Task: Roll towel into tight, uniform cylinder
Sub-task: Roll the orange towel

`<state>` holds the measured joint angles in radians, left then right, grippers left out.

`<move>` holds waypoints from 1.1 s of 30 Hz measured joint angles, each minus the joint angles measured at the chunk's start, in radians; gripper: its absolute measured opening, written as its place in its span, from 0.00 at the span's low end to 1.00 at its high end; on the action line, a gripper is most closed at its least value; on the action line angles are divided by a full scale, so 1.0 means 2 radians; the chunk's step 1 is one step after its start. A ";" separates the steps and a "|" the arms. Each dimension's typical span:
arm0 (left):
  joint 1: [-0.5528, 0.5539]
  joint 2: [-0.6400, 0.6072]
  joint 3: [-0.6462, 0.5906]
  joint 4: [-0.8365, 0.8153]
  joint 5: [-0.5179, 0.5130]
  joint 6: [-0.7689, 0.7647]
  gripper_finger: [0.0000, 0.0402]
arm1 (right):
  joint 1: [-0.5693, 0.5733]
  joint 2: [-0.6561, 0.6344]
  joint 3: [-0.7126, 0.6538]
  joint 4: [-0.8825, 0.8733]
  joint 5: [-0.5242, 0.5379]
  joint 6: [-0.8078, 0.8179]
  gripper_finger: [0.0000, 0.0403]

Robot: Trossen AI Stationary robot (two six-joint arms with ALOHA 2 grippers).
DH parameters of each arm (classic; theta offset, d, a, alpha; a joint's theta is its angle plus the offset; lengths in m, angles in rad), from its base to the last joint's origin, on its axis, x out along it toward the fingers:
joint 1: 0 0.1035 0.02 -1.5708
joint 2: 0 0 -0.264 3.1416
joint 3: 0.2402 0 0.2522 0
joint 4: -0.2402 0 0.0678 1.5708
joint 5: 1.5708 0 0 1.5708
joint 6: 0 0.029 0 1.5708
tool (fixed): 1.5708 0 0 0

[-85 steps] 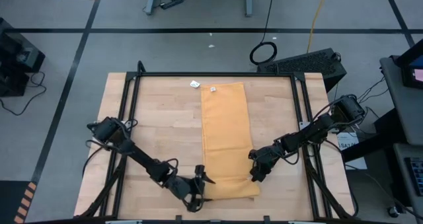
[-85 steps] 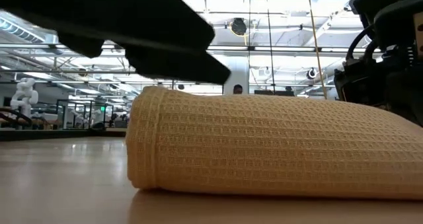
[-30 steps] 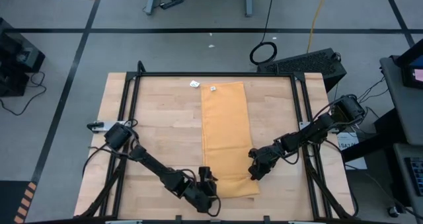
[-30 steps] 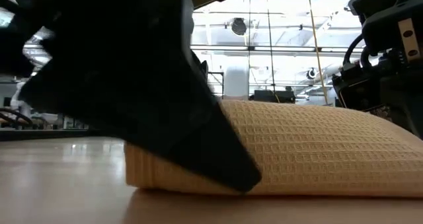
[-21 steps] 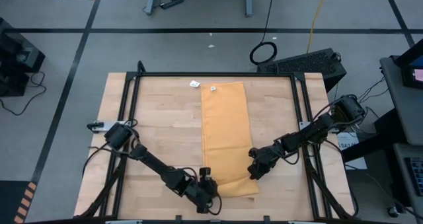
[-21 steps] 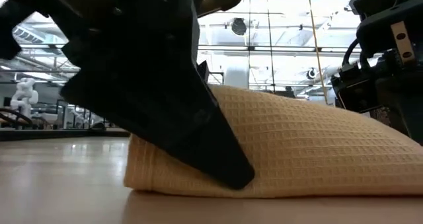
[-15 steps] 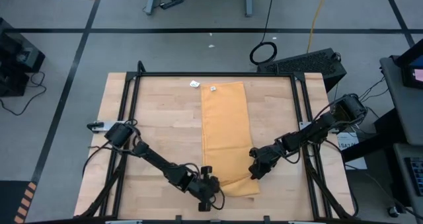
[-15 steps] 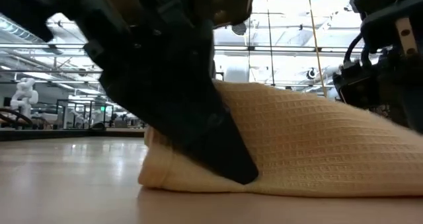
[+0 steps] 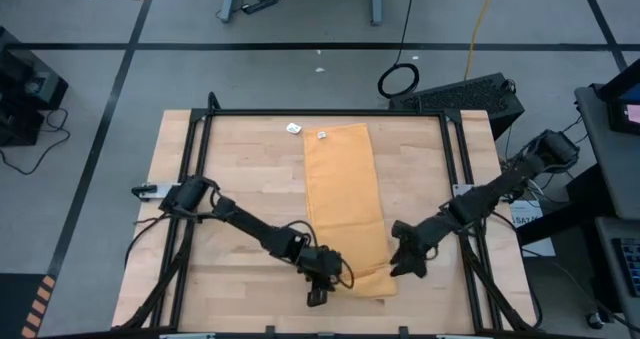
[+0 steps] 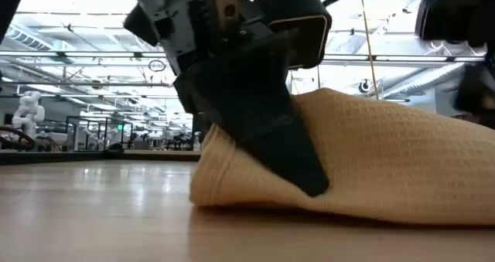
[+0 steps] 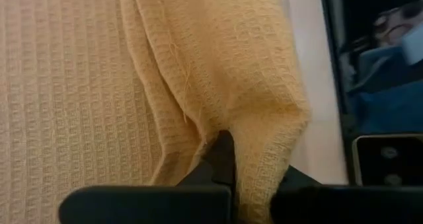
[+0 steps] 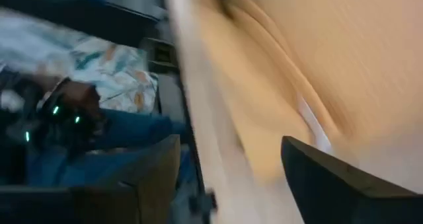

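Mustard towel (image 9: pixel 344 209) corner — pinched in left claw (image 9: pixel 322 282)

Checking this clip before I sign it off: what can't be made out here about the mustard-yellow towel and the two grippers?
- Mustard-yellow waffle-weave towel: its near left corner is hidden in the low view by the left gripper, shut on it.
- Towel's right end: cut off by the low view's edge.
- Right gripper: beside the towel's near right corner in the high view; contact too small to tell, and its wrist view is blurred.
- Small white label: too small to read.
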<state>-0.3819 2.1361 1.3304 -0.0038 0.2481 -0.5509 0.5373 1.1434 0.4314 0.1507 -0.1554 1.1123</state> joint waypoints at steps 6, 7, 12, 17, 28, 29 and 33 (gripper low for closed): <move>0.029 0.000 0.000 -0.003 0.069 -0.084 0.02 | 0.045 0.033 0.006 0.068 0.056 -0.145 0.73; 0.032 0.000 0.000 -0.003 0.079 -0.094 0.02 | 0.048 0.044 0.014 0.062 0.059 -0.159 0.74; 0.043 0.000 -0.006 -0.004 0.102 -0.150 0.02 | 0.054 0.111 0.068 -0.005 0.068 -0.234 0.84; 0.044 -0.004 -0.006 -0.002 0.136 -0.152 0.02 | 0.060 0.180 0.135 -0.087 0.132 -0.287 0.92; 0.063 -0.019 -0.033 -0.009 0.154 -0.167 0.02 | 0.092 0.257 0.192 -0.087 0.172 -0.287 0.87; 0.065 -0.019 -0.040 -0.003 0.155 -0.173 0.02 | 0.097 0.261 0.192 -0.089 0.177 -0.280 0.86; 0.068 -0.020 -0.059 0.016 0.168 -0.179 0.02 | 0.113 0.277 0.191 -0.093 0.217 -0.252 0.84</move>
<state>-0.2453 2.0956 1.2131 0.0281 0.5839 -0.9092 0.7631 1.6965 0.8139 -0.0344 0.2778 0.6074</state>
